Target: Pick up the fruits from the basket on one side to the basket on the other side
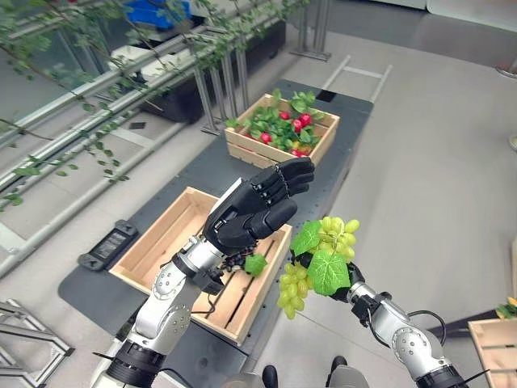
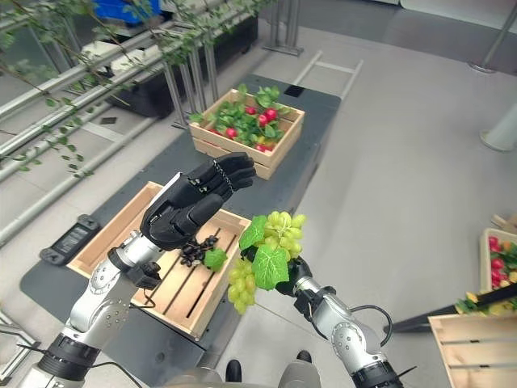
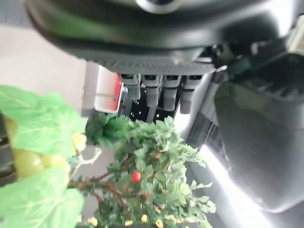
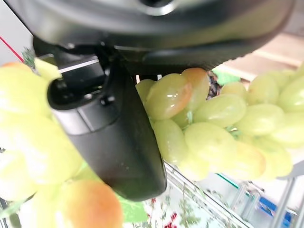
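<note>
green grapes (image 4: 213, 128), robot hand (image 4: 109, 128) gripping them

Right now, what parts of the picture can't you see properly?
- Right hand: in both eye views the green grapes and their leaves cover it.
- Dark grape bunch in the near crate: the left hand partly hides it.
- Red fruits in the far crate: leaves hide most; too small to name.

The robot's dark left hand (image 1: 257, 206) is raised on its silver-grey arm, palm turned sideways, fingers straight and close together, holding nothing. The dark right hand (image 2: 284, 276), on its bent silver-grey arm, is lifted with its fingers and thumb wrapped round a bunch of green grapes with leaves (image 2: 266, 255).
</note>
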